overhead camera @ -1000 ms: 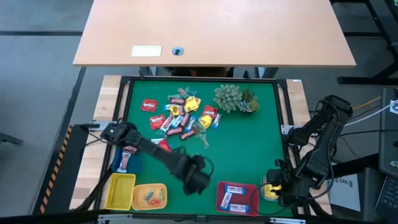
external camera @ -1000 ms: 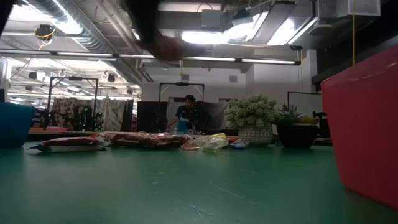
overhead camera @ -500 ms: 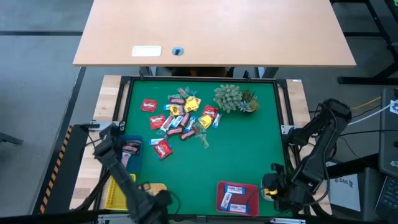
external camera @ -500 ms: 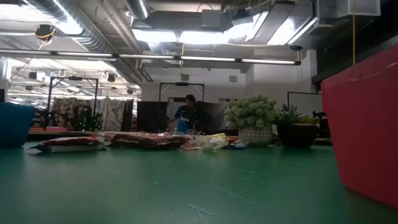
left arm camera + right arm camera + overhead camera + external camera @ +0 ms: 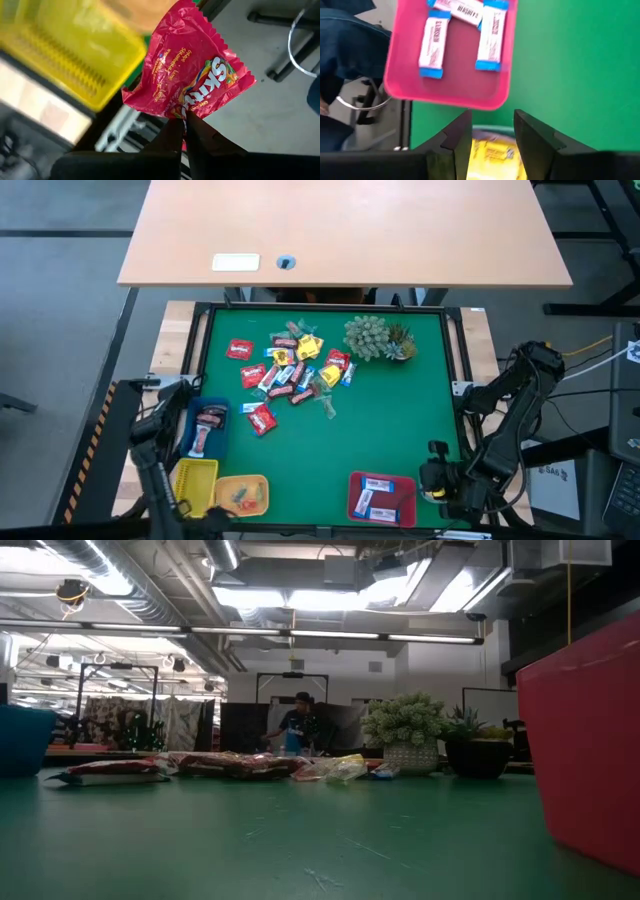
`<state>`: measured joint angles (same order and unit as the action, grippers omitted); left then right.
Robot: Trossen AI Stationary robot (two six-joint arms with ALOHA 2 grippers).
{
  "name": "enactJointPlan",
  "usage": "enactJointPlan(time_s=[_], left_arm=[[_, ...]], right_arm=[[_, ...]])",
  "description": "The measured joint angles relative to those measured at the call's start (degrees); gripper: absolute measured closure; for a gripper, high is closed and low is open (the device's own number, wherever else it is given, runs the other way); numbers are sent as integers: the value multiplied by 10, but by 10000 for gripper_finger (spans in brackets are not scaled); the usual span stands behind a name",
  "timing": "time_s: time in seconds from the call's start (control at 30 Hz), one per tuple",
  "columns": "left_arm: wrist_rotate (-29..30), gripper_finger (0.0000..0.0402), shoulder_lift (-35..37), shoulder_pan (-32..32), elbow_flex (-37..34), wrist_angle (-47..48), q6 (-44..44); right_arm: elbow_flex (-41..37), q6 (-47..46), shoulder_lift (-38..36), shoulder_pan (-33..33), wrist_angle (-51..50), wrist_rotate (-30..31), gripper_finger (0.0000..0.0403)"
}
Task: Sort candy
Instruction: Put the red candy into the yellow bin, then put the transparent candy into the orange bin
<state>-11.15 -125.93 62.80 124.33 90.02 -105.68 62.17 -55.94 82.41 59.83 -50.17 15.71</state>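
Note:
The candy lies in a loose pile at the table's far middle, next to a spiky green plant. My left gripper is over the near left corner by the yellow tray, shut on a red Skittles packet. My right gripper stands at the near right, beside the red tray, part open above a yellow candy. That tray holds blue-and-white sweets. My left gripper pinches the red packet's crimped edge between its two fingertips, coming from above and pointing down. The packet hangs below the fingers, lifted clear, over the table's near edge by the yellow tray. My right gripper has nothing between its two fingers, which slant down from the table's right side. The candy lies in a tray below them.
A blue tray with a dark red sweet and an orange tray stand at the near left. The green mat's middle is bare. In the low view the red tray's wall fills the right; a person stands far behind.
My left gripper has swung from the mat's near middle toward the table's left edge, along the near edge past the orange tray, rolling its wrist and keeping the red packet lifted clear. My right gripper has stayed nearly where it was, turning a little.

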Motion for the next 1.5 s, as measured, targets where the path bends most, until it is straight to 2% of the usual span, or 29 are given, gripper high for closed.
enactJointPlan(time_s=[0.17,0.27,0.47,0.6,0.93,1.2,1.3,1.4,1.5], left_arm=[[2,401,1,43,-13,0,-159],[26,401,1,61,-49,-2,-245],[14,401,1,40,-149,0,-254],[-35,401,1,22,-181,1,-244],[-56,395,1,12,-184,0,-253],[-65,324,1,-7,-183,0,-252],[-49,308,1,-11,-173,0,-257],[-8,301,1,-11,-151,-1,-289],[-6,300,1,-13,-128,-1,-291]], right_arm=[[0,82,0,-47,0,2,260],[0,154,0,-84,-1,-2,260],[0,265,0,-157,4,-41,260],[0,304,0,-193,6,-68,260],[0,370,0,-236,8,-77,260],[0,384,0,-239,9,-73,260],[0,384,0,-239,9,-73,260],[0,401,0,-239,18,-73,260],[0,437,0,-239,48,-72,260]])
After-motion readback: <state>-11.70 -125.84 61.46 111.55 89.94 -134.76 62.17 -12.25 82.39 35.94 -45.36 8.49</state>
